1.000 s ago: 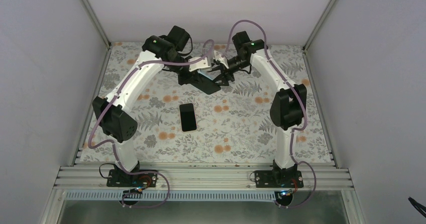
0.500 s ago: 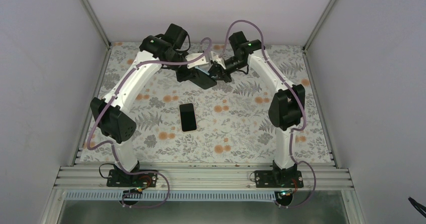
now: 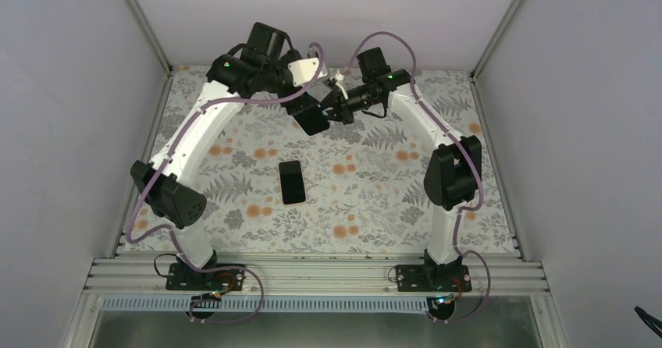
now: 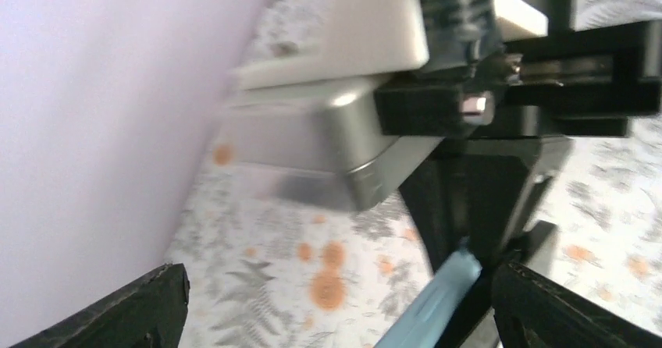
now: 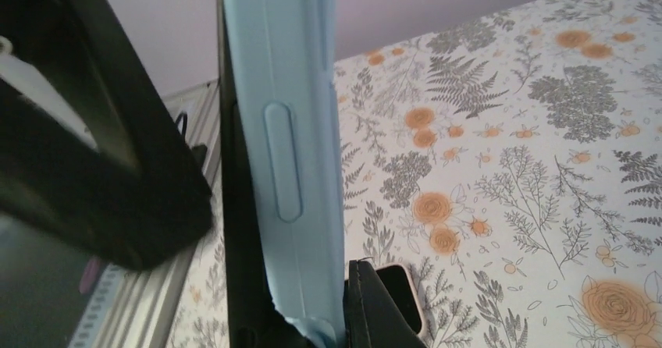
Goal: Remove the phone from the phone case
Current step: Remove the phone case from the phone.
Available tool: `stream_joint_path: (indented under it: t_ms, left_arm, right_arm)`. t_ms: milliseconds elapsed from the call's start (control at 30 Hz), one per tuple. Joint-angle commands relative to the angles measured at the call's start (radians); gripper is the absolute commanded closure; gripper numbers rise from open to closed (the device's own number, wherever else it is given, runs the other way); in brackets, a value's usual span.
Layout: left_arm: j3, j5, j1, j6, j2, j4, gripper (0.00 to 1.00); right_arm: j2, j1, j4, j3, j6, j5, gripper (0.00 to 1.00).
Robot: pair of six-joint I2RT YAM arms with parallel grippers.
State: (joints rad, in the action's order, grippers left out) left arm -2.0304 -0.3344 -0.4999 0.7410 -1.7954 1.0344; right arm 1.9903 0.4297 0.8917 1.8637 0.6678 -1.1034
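A phone (image 3: 290, 182) lies flat in the middle of the table, dark screen up, with a pale rim. It also shows low in the right wrist view as the phone (image 5: 400, 293) beneath my fingers. The phone case (image 3: 312, 118), dark from above with a light blue side, hangs with another phone in it above the far part of the table. My right gripper (image 3: 332, 109) is shut on the case's edge (image 5: 293, 129); the gripper (image 5: 308, 310) pinches it at the bottom. My left gripper (image 3: 301, 83) is open and holds nothing. Its view shows the case's blue edge (image 4: 434, 305) just inside the right finger (image 4: 562, 309).
The floral tablecloth (image 3: 375, 200) covers the table. Grey walls enclose it on the left, back and right, and a metal rail (image 3: 312, 274) with both arm bases runs along the near edge. The two wrists sit close together over the back middle.
My left gripper has opened, let go of the case and pulled up and back. My right gripper has shut on the case, which now hangs slightly higher and further left.
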Motion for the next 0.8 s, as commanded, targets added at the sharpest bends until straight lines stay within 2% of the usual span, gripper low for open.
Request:
stream_joint_path:
  t_ms: [0, 100, 167, 267, 400, 567, 767]
  left_arm:
    - [0.006, 0.152, 0.014, -0.001, 0.129, -0.196, 0.0]
    - [0.091, 0.223, 0.009, 0.016, 0.202, -0.267, 0.0]
    - [0.169, 0.301, -0.011, 0.028, 0.238, -0.347, 0.0]
    - [0.3, 0.48, -0.084, 0.046, 0.257, -0.534, 0.0]
    - [0.414, 0.585, -0.169, 0.03, 0.247, -0.727, 0.0]
    - [0.543, 0.594, -0.216, 0.06, 0.233, -0.976, 0.0]
    - [0.467, 0.596, -0.209, -0.007, 0.14, -1.045, 0.0]
  right_arm:
    - [-0.044, -0.056, -0.252, -0.023, -0.304, -0.112, 0.97]
    - [-0.013, -0.095, -0.369, -0.011, -0.519, -0.001, 0.97]
    - [0.004, -0.104, -0.397, 0.026, -0.606, 0.066, 0.97]
    - [0.03, -0.107, -0.426, 0.107, -0.739, 0.142, 0.97]
    - [0.05, -0.108, -0.492, 0.182, -0.912, 0.223, 0.97]
    - [0.069, -0.109, -0.492, 0.299, -1.023, 0.308, 0.97]
    - [0.049, -0.109, -0.542, 0.297, -1.08, 0.343, 0.97]
